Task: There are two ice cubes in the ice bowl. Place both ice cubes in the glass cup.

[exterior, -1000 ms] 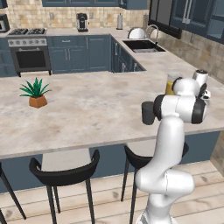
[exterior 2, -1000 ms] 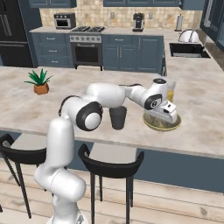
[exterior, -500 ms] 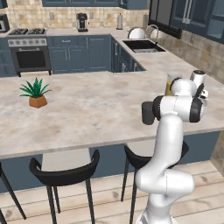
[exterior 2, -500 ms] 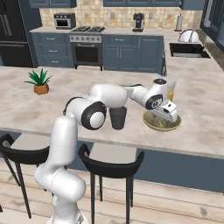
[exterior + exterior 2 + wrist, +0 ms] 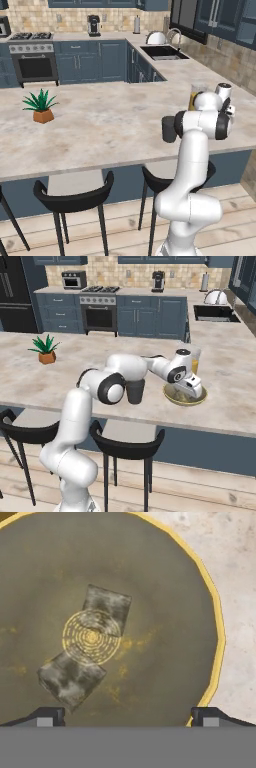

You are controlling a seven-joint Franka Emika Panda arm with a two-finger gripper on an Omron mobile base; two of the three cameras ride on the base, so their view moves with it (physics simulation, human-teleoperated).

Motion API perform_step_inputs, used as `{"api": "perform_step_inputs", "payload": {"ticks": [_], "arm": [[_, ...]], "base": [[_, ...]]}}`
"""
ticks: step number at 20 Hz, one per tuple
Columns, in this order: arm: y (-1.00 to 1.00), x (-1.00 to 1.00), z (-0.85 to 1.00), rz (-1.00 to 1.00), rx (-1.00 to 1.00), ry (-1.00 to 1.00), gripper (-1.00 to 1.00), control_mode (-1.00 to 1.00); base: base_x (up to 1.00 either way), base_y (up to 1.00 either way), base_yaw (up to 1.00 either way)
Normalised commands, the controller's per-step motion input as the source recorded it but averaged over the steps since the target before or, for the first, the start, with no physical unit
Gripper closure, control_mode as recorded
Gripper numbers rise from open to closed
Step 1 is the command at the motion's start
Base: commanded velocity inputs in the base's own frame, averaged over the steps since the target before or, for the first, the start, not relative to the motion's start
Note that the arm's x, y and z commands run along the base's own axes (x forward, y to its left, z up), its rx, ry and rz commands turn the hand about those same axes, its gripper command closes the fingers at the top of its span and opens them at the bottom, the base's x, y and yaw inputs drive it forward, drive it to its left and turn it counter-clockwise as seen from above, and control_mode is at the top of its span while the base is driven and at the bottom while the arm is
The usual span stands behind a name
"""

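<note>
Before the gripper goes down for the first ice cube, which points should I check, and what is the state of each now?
1. Gripper open: ok.
2. Gripper above the ice bowl: ok.
3. Both ice cubes, upper and lower, in the bowl: ok.
4. One cube centred between the fingertips: not ok, both lie toward one side.
5. Cubes separated from each other: cannot tell.
6. Glass cup upright beside the bowl: ok.

No writing, label, brand or number can be read anywhere here. The far appliances may carry markings, but they are too small to tell.
</note>
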Motion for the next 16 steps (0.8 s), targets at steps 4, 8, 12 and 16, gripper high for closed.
{"api": "perform_step_inputs", "payload": {"ticks": [4, 8, 12, 16], "arm": [[-0.08, 0.02, -0.20, 0.00, 0.00, -0.01, -1.00, -1.00], [-0.15, 0.21, -0.14, 0.00, -0.01, -0.03, -1.00, -1.00], [-0.17, 0.23, -0.06, 0.00, 0.00, -0.04, -1.00, -1.00], [-0.16, 0.17, -0.10, 0.00, 0.00, -0.02, -1.00, -1.00]], "base": [[0.00, 0.00, 0.00], [0.00, 0.00, 0.00], [0.00, 0.00, 0.00], [0.00, 0.00, 0.00]]}}
